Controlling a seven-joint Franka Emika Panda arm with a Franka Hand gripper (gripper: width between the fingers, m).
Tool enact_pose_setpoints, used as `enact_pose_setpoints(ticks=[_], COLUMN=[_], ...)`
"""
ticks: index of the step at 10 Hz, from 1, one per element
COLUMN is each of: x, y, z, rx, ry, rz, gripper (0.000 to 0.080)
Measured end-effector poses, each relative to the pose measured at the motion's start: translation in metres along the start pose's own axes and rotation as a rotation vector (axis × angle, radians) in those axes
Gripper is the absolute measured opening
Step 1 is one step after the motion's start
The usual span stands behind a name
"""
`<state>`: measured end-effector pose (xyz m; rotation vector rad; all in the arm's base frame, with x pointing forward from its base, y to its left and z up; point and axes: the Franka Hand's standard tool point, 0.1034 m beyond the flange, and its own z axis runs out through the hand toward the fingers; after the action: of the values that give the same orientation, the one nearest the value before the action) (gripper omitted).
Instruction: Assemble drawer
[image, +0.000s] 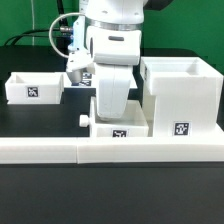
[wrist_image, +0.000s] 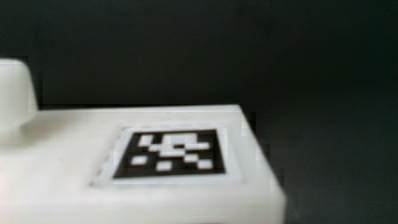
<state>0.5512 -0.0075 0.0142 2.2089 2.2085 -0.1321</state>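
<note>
- The middle tray (image: 118, 127) lies lengthwise across the exterior view, just beside the housing (image: 180, 95), with its knob (image: 84, 120) pointing to the exterior view's left.
- The left tray (image: 32, 88) sits well apart.
- The surface (image: 40, 190) is black, with white border bars (image: 60, 150) along the front.
- The claw (image: 110, 108) is hidden behind the arm; I cannot tell whether its fingers are apart or together.
- Only the wrist view shows a tag (wrist_image: 173, 153) up close.

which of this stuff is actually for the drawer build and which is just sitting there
For the job:
- large housing, on the exterior view's right
- open tray, on the exterior view's left
- knobbed tray, under the arm

Just there:
- long low border bars along the front
- black table
</note>
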Motion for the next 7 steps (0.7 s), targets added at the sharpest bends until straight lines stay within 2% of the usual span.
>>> enact_pose_setpoints(ticks=[1, 2, 4, 7], x=[0.0011, 0.0033, -0.0007, -0.0051], y=[0.0025, 0.0007, -0.0033, -0.0045], z=[0.0001, 0.0038, 0.0071, 0.0076], rx=[-0.029, -0.101, -0.119, -0.108], ry=[0.005, 0.021, 0.03, 0.031], rz=[0.002, 0.01, 0.037, 0.088], gripper=[0.0041, 0.0041, 0.0041, 0.0042])
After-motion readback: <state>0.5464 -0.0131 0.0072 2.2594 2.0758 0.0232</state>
